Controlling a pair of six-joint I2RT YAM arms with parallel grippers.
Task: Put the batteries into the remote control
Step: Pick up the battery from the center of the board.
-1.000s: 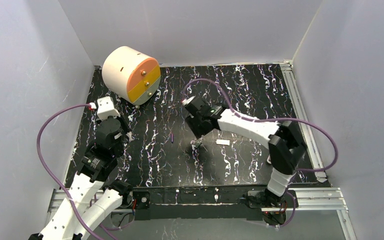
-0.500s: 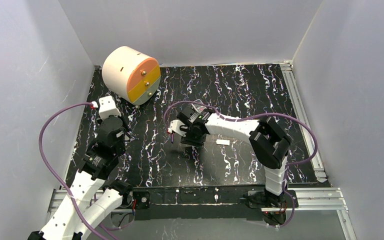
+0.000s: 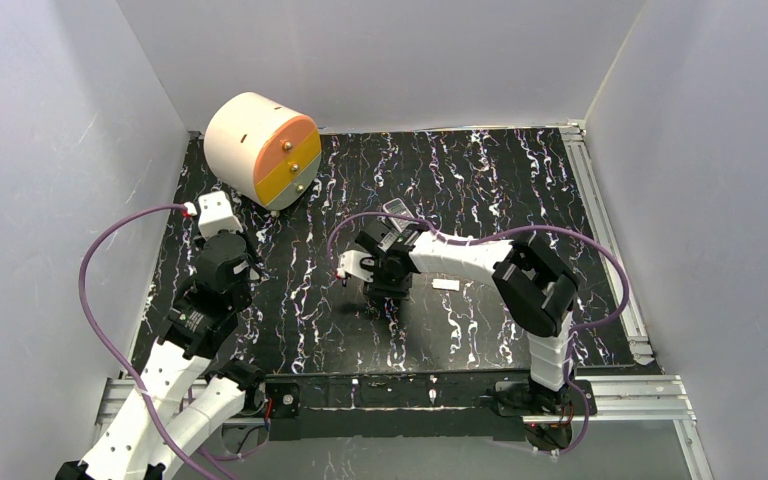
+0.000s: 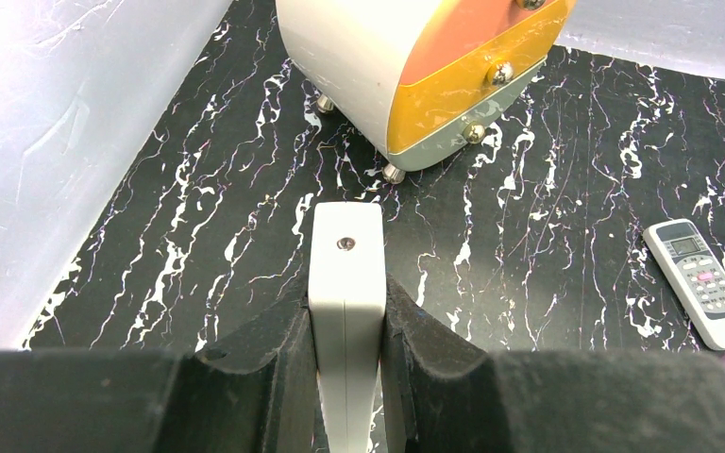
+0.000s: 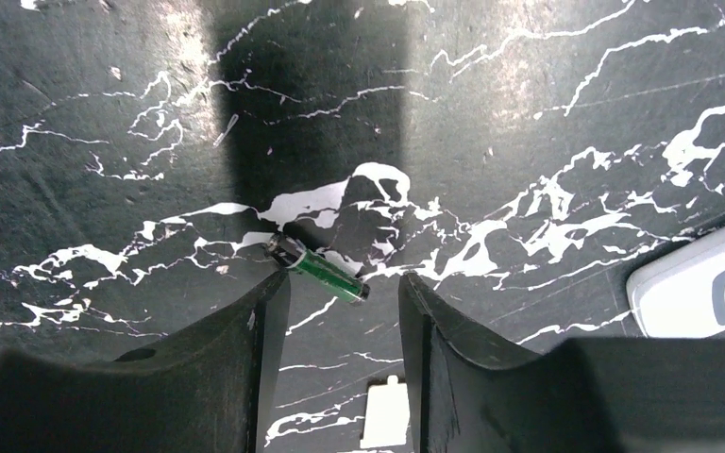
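Right gripper [image 5: 340, 288] spread, straddling green battery [image 5: 321, 271] lying skewed on table [image 5: 547, 132]; left gripper [image 4: 345, 316] pinches white remote [image 4: 345, 250] upright. Risk: jaws close across the skew, battery rolls or pops out.

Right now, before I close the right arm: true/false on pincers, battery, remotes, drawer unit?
1. The left pincer is shut on a white remote. True.
2. The right pincer already clamps the green battery. False: it is open, and the battery lies on the table between its jaws.
3. A second remote lies buttons up on the table. True.
4. The round drawer unit stands by the right wall. False: it is in the far left corner.
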